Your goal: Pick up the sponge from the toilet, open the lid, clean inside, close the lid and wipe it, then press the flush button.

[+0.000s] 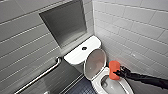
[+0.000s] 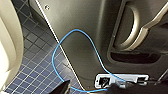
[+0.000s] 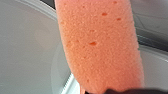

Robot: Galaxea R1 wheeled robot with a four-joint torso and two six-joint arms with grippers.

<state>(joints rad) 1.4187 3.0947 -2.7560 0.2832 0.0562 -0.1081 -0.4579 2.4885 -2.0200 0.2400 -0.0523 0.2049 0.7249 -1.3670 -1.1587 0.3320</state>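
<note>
In the head view, the toilet (image 1: pixel 113 86) stands in the corner of a tiled room. Its lid (image 1: pixel 95 63) is up, leaning back toward the tank, and the bowl is open. The flush button (image 1: pixel 84 48) sits in the middle of the tank top, behind the lid. The right arm comes in over the far side of the toilet. Its right pincer (image 1: pixel 117 73) is pinching the sponge (image 1: pixel 113 66) and holds it on end above the bowl's rim, just beside the lid's edge. The pincer grips the sponge's lower half from the side away from the lid, and the upper half stands free above it. A metal grab bar (image 1: pixel 40 76) runs along the wall on the other side of the toilet, and a recessed niche (image 1: pixel 65 21) lies above the tank.

In the left wrist view, a blue cable (image 2: pixel 56 53) loops across a grey panel (image 2: pixel 82 30) above dark blue floor tiles (image 2: pixel 32 65), with a pale curved side of the toilet at the edge. The left pincer (image 2: pixel 90 89) shows as dark shapes. I cannot tell whether it is spread or pressed together.

In the right wrist view, the sponge is seen up close. Its porous orange face rises out of the dark pincer clamped on its end, with the toilet's white surfaces behind it.
</note>
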